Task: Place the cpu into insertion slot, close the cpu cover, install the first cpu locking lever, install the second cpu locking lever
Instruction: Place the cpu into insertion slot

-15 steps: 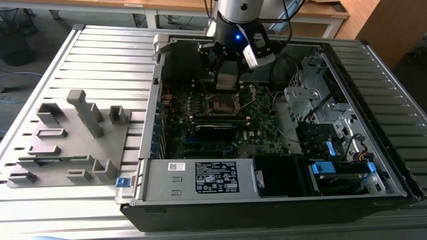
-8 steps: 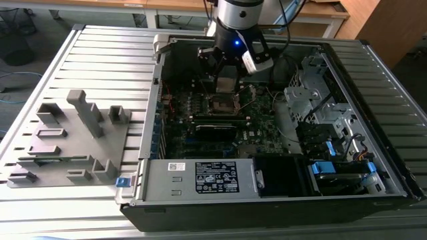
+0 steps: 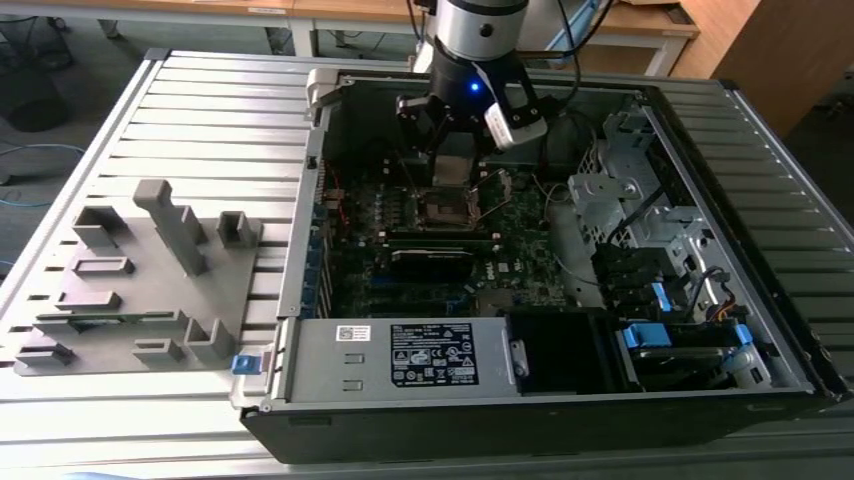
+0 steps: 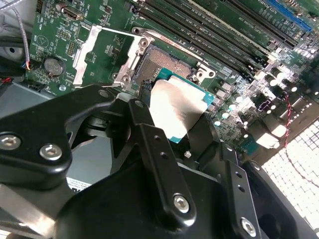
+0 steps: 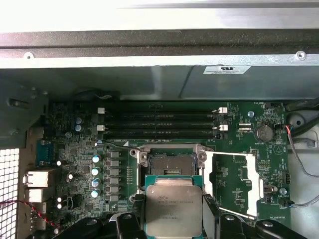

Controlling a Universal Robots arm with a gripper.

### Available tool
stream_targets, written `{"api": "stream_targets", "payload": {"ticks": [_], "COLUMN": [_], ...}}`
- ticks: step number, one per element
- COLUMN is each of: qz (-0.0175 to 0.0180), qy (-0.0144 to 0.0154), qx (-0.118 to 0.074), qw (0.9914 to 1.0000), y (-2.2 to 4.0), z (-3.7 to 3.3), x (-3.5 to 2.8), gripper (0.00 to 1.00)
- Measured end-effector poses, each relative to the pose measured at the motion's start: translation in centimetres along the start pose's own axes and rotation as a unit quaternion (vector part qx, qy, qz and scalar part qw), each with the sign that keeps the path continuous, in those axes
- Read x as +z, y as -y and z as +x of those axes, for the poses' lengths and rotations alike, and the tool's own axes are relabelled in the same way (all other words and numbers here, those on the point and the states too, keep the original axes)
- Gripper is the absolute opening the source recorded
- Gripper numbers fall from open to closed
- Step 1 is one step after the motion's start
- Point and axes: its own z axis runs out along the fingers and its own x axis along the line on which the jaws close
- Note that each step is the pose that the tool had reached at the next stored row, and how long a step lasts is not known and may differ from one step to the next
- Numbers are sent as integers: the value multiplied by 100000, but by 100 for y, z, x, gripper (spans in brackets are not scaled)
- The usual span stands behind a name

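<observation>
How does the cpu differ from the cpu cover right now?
1. The cpu is a solid plate. The cpu cover is a thin frame with a large window, and green board shows through it.
2. The cpu is gripped in the pincer and not yet seated in the insertion slot. The cpu cover is untouched, swung open beside that slot.
Shared: both are square, silver-grey metal.

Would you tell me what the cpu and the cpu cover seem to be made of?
The cpu: its top looks like matte grey metal, softly glaring, with a green board edge. The cpu cover: probably thin sheet metal, shining bright silver.
</observation>
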Motion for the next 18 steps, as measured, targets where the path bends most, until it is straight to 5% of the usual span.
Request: {"api": "stream_targets", "payload": {"ticks": [18], "qz": [-14], "qy": [9], "qx": [-1], "qw": [100000], "y": [3], "z": [0], "x": [34], "gripper": [54]}}
